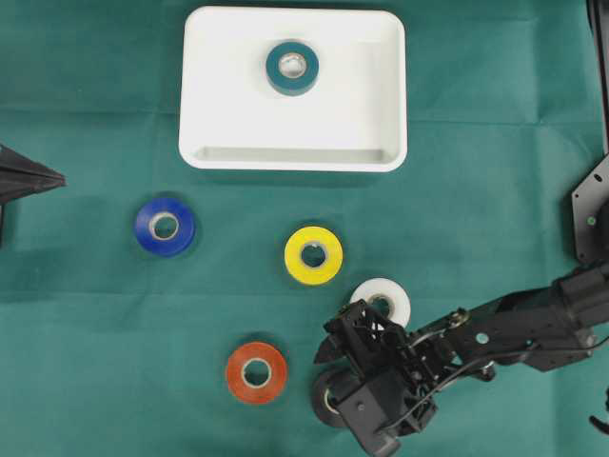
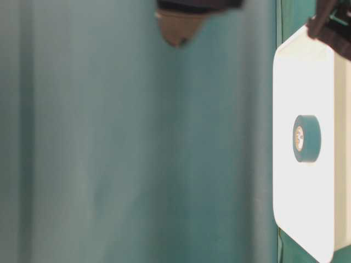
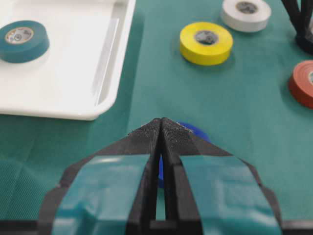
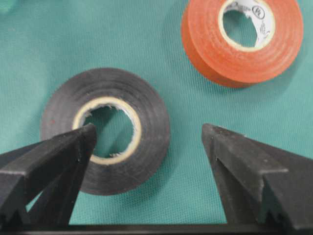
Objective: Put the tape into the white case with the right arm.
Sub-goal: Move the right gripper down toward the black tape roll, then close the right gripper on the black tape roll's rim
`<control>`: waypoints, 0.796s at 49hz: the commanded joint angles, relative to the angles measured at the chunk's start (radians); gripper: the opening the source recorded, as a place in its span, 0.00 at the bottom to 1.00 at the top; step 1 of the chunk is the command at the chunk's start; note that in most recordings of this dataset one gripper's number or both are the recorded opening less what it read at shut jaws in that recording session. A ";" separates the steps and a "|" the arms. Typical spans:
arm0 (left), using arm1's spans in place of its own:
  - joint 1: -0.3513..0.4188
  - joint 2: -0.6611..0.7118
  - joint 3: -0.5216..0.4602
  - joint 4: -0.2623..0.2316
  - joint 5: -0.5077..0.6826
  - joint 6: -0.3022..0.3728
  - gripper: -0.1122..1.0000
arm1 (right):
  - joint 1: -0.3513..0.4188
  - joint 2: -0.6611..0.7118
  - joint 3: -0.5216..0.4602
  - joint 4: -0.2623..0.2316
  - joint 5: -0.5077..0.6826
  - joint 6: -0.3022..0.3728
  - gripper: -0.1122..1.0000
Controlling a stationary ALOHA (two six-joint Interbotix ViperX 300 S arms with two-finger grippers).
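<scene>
One black tape roll (image 1: 326, 398) lies flat on the green cloth (image 1: 95, 362) in the overhead view, half hidden under the right gripper (image 1: 328, 376). In the right wrist view its fingers stand wide apart, one tip (image 4: 85, 134) over the roll's cardboard core, the other beyond its rim. The left gripper (image 3: 161, 128) is closed, tips together.

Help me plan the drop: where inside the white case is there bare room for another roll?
The white case holds only the teal tape, near its middle. Its floor left, right and in front of that roll lies bare. Crowding sits outside, around the right gripper.
</scene>
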 commanded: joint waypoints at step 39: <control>0.005 0.006 -0.008 -0.002 -0.009 -0.002 0.11 | 0.011 0.040 -0.123 0.003 0.189 0.000 0.40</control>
